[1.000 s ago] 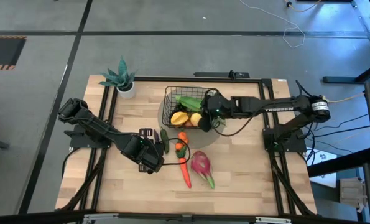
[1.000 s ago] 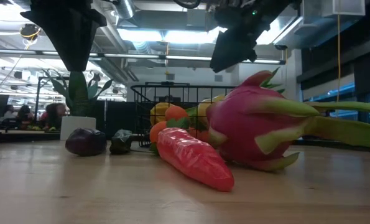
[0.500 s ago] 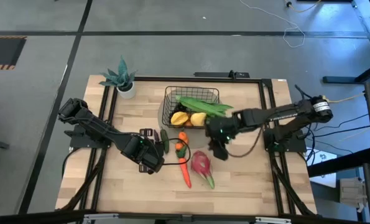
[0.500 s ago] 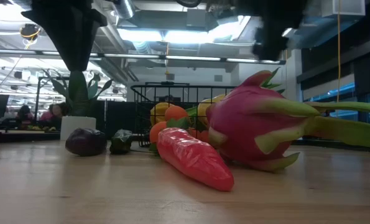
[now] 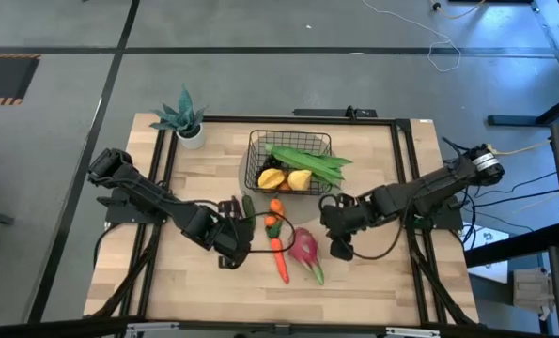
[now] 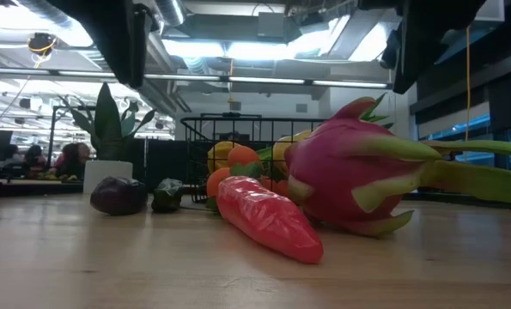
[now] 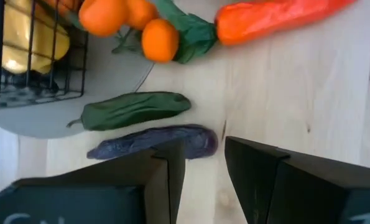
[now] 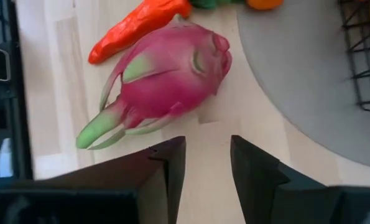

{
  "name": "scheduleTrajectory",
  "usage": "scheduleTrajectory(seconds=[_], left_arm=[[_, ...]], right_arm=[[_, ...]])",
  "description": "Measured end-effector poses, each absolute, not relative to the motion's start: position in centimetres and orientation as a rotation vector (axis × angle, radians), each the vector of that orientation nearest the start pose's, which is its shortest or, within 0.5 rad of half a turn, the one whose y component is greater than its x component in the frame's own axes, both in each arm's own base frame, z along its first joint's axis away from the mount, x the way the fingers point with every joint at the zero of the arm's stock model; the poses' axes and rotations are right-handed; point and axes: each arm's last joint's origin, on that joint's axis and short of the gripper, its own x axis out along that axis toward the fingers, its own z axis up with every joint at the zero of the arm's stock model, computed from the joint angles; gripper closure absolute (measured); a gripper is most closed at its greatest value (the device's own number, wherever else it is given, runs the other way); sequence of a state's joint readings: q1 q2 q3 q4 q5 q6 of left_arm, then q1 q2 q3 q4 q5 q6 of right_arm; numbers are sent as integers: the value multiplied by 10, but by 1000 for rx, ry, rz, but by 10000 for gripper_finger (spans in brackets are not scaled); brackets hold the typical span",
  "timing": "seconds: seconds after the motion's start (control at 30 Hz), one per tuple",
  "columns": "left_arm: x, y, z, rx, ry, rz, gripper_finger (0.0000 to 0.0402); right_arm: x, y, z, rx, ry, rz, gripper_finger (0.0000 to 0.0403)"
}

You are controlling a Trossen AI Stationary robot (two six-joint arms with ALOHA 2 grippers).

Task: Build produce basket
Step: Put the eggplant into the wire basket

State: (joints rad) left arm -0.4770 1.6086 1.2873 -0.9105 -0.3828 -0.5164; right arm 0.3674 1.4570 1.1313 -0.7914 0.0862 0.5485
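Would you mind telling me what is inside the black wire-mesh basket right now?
Inside the black wire-mesh basket lie long green bean pods behind yellow fruits with some orange showing. Whatever sits beneath the pods is covered, so I cannot say.

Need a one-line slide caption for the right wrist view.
Right gripper, fingers open and empty, faces the pink dragon fruit lying beside the carrot.

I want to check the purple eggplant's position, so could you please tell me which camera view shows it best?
The left wrist view: the eggplant lies whole beside the green pepper. The low view shows it end-on; the high view barely shows it; the right wrist view misses it.
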Motion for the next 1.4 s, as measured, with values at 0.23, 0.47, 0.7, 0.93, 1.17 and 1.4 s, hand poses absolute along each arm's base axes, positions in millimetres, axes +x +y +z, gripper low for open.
scheduleTrajectory(seconds=[0.23, 0.47, 0.7, 0.93, 1.17, 1.4], left_arm=[[291, -119, 243, -218, 1034, 483, 298], [284, -108, 210, -344, 1057, 649, 298], [283, -111, 207, -446, 1029, 686, 297], [281, -107, 197, -615, 976, 833, 265], [284, -110, 185, -689, 953, 910, 226], [294, -114, 164, -696, 957, 938, 216]], right_arm=[[261, 112, 258, 209, 1075, -120, 287], [258, 118, 258, 199, 1064, -125, 287], [259, 118, 258, 199, 1059, -123, 287], [259, 118, 258, 199, 1059, -123, 287], [259, 118, 258, 172, 1055, -123, 287], [259, 117, 258, 140, 1046, -132, 287]])
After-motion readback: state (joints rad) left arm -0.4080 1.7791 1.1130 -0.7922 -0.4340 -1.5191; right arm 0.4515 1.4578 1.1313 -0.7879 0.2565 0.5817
